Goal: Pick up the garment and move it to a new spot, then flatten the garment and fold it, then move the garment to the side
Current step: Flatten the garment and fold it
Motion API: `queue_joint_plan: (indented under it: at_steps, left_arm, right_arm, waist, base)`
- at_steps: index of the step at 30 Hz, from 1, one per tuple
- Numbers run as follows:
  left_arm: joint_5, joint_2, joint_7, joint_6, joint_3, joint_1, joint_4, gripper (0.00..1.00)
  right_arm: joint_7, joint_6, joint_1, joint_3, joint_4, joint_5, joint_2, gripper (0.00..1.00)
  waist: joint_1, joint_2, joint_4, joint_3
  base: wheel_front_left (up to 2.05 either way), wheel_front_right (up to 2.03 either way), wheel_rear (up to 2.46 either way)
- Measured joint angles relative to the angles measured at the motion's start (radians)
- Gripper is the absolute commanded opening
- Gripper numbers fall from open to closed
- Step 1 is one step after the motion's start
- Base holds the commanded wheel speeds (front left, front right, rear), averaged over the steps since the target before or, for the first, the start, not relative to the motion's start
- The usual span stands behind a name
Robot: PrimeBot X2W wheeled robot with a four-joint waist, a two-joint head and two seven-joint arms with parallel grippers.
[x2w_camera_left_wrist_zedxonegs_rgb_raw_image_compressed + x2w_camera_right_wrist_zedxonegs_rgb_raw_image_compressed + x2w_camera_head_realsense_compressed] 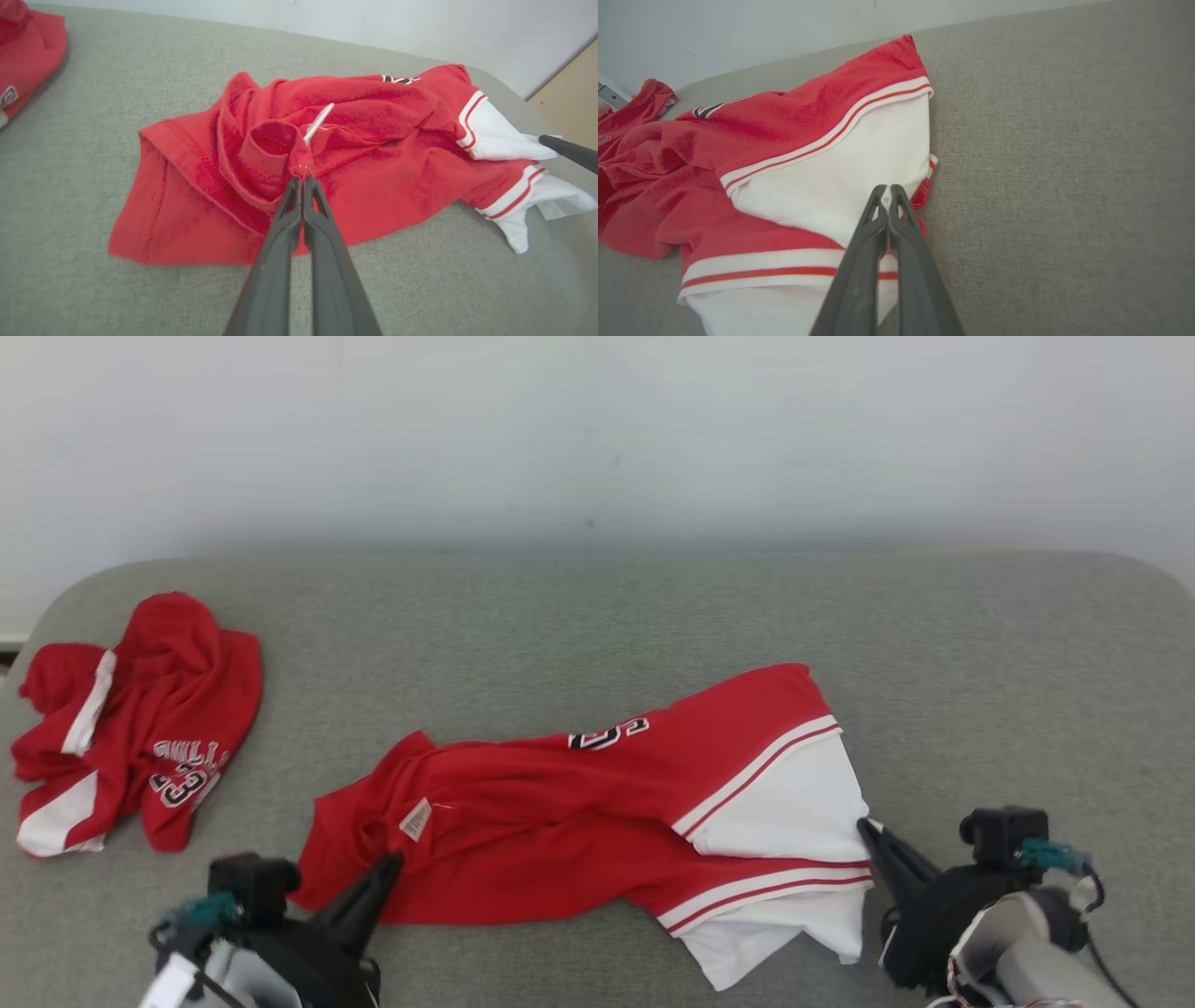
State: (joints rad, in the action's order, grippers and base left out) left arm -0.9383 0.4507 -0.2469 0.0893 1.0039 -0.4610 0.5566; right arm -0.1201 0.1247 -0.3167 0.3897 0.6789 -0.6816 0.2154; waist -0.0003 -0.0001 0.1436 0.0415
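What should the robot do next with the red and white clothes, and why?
Probably lift both ends together. The left fingers are shut on a red fold and the right fingers on the white edge, yet the garment lies bunched on the grey table, so raising it should free it for moving.

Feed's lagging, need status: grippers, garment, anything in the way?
Left gripper shut on garment, red end. Right gripper shut on white end. Garment rumpled, unfolded. Second red garment far left, clear.
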Motion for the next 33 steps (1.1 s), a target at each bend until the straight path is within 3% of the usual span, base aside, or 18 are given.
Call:
queue_joint_plan:
  at_steps: [3,6,11,13,17,20,26,33]
  left_arm:
    - [-0.019,0.023,0.032,0.000,-0.022,-0.057,-0.038,0.00]
    - [-0.020,0.022,0.100,0.004,-0.038,-0.191,-0.047,0.00]
    - [-0.066,-0.017,0.240,0.009,-0.106,-0.488,0.044,0.00]
    - [-0.066,-0.017,0.280,-0.002,-0.146,-0.629,0.100,0.00]
    - [-0.056,-0.013,0.277,-0.038,-0.247,-0.897,0.154,0.00]
    - [-0.044,-0.027,0.212,-0.045,-0.305,-1.036,0.099,0.00]
    - [-0.036,-0.020,0.102,-0.048,-0.326,-0.938,0.027,0.00]
    - [-0.099,-0.070,0.016,-0.048,-0.274,-0.499,0.061,0.00]
  right_arm:
    - [0.051,0.000,-0.025,0.009,-0.054,-0.013,0.048,0.00]
    - [0.124,0.000,-0.131,0.009,-0.063,-0.045,0.053,0.00]
    - [0.238,0.000,-0.476,-0.029,-0.003,-0.041,0.041,0.00]
    - [0.263,-0.019,-0.658,-0.053,0.029,-0.040,0.020,0.00]
    - [0.200,-0.093,-0.991,-0.163,0.024,-0.051,-0.037,0.00]
    - [0.133,-0.081,-1.123,-0.184,-0.028,-0.054,-0.013,0.00]
    - [0.054,-0.024,-1.038,-0.166,-0.073,-0.049,0.020,0.00]
    - [-0.014,-0.008,-0.569,-0.160,-0.075,-0.130,0.008,0.00]
  waist:
    - [0.0000,0.0000,-0.033,-0.002]
    - [0.0002,0.0000,-0.054,0.018]
    - [0.0005,0.0001,-0.074,0.077]
    - [0.0006,0.0002,-0.078,0.106]
    - [0.0006,0.0001,-0.086,0.163]
    - [0.0005,0.0000,-0.087,0.207]
    - [0.0006,0.0001,-0.077,0.275]
    - [0.0004,0.0004,-0.051,0.269]
  base:
    - [0.00,0.00,0.00]
    - [0.00,0.00,0.00]
    - [0.00,0.00,0.00]
    - [0.00,0.00,0.00]
    - [0.00,0.00,0.00]
    - [0.00,0.00,0.00]
    - [0.00,0.00,0.00]
    - [0.00,0.00,0.00]
